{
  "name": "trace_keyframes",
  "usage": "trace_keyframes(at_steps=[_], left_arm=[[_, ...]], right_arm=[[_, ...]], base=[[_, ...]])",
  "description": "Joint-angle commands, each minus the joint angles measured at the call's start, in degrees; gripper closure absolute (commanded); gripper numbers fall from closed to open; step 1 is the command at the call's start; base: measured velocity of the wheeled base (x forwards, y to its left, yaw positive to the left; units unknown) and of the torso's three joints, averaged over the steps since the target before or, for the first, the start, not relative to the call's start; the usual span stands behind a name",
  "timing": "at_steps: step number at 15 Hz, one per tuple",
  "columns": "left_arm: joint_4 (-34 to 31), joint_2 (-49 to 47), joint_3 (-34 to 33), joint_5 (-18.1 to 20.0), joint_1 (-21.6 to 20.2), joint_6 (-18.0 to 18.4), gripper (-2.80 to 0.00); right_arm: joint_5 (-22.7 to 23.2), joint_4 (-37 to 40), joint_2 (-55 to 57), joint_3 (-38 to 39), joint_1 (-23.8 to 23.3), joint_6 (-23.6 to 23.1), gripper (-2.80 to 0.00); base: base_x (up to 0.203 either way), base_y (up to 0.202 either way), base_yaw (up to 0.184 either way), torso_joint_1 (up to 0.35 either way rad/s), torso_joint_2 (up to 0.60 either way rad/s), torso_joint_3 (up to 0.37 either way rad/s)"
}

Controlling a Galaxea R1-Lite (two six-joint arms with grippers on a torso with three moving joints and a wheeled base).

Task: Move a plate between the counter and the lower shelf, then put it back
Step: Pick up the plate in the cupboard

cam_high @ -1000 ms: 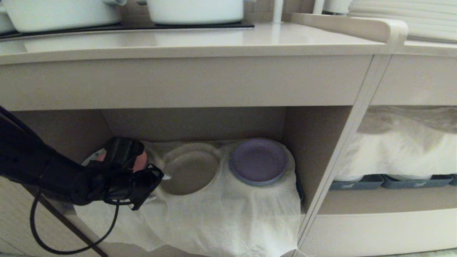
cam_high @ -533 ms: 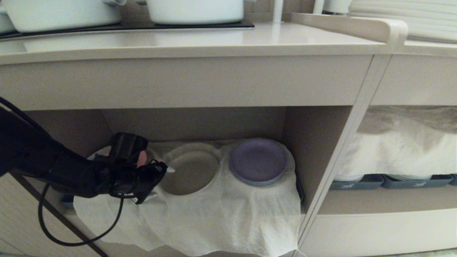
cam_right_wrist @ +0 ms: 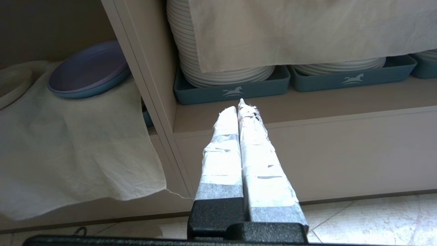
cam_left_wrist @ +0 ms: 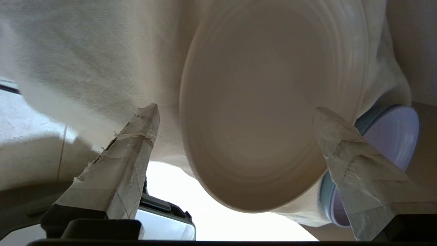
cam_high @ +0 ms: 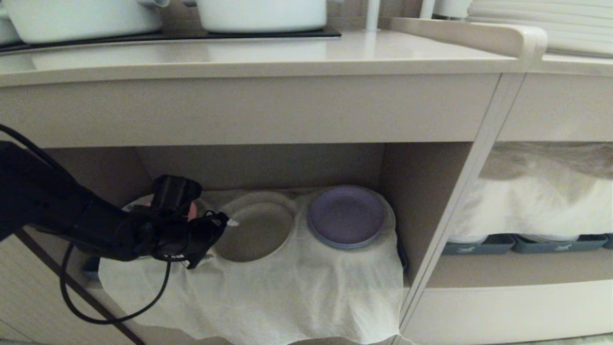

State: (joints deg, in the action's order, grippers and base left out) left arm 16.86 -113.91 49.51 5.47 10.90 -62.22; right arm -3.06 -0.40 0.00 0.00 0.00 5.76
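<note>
I saw the small round matte cream plate [cam_high: 254,231] lying on the white cloth [cam_high: 287,292] in the lower shelf [cam_high: 421,191], beside a purple plate [cam_high: 346,216]; my left gripper [cam_high: 225,229] hung at its left rim, jaws wide and empty, while the right gripper [cam_right_wrist: 240,109] sat parked with jaws pressed together

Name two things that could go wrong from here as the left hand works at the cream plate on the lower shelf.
1. The plate lies on a loose white cloth; the open left hand at its rim could snag or drag the cloth.
2. The purple plate sits close beside it on the same cloth, so a pull or sideways nudge might shift it too.
</note>
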Motion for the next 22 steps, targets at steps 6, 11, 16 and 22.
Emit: trace_keyframes(at_steps=[6, 11, 16, 22], left_arm=[[0.1, -0.9, 0.8, -0.1, 0.5, -0.2, -2.8], [0.0, -1.2, 1.0, -0.5, 0.5, 0.0, -2.8], [0.1, -1.3, 1.0, -1.0, 0.6, 0.0, -2.8], [0.0, -1.7, 1.2, -2.0, 0.6, 0.0, 0.0]], right_arm=[[0.0, 0.0, 0.0, 0.0, 0.0, 0.0, 0.0], [0.0, 0.0, 0.0, 0.0, 0.0, 0.0, 0.0], [0.0, 0.0, 0.0, 0.0, 0.0, 0.0, 0.0], [0.0, 0.0, 0.0, 0.0, 0.0, 0.0, 0.0]], base=[[0.0, 0.0, 0.0, 0.0, 0.0, 0.0], [0.0, 0.0, 0.0, 0.0, 0.0, 0.0], [0.0, 0.0, 0.0, 0.0, 0.0, 0.0], [0.0, 0.0, 0.0, 0.0, 0.0, 0.0]])
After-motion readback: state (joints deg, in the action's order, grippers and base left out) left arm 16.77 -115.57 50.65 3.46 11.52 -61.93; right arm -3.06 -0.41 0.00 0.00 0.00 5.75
